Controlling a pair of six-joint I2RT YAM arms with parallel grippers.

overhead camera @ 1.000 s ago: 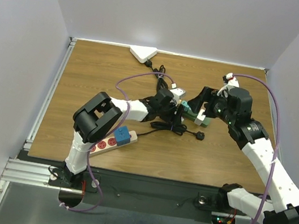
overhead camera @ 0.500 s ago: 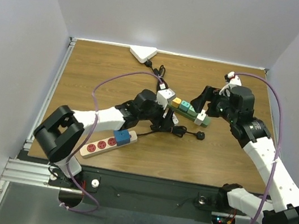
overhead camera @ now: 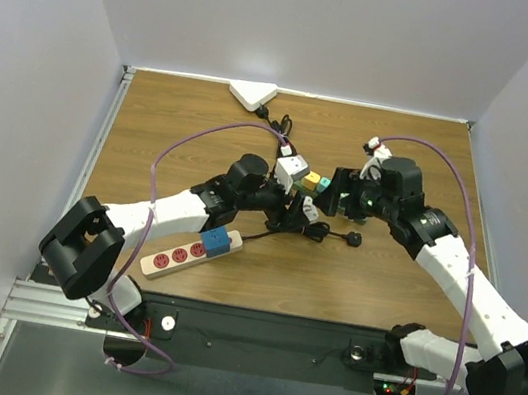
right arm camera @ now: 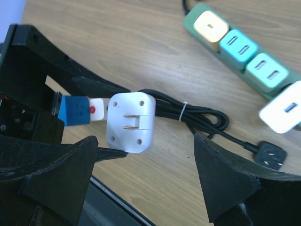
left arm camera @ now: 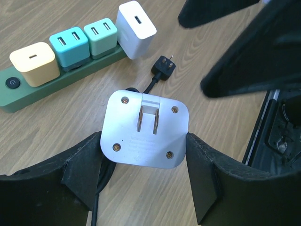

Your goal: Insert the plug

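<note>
White plug [left arm camera: 145, 128] clamped in outstretched left tool [left arm camera: 143, 153]; right tool [right arm camera: 146, 165], bent low, gapes facing it

A white triangular device [overhead camera: 252, 95] lies near the far edge of the wooden table [overhead camera: 412, 283], left of its middle.

A wood-grain desk [overhead camera: 159, 99] sat boxed in by plain pale walls [overhead camera: 22, 66] on three sides, with a metal rail [overhead camera: 86, 168] along its left edge.
</note>
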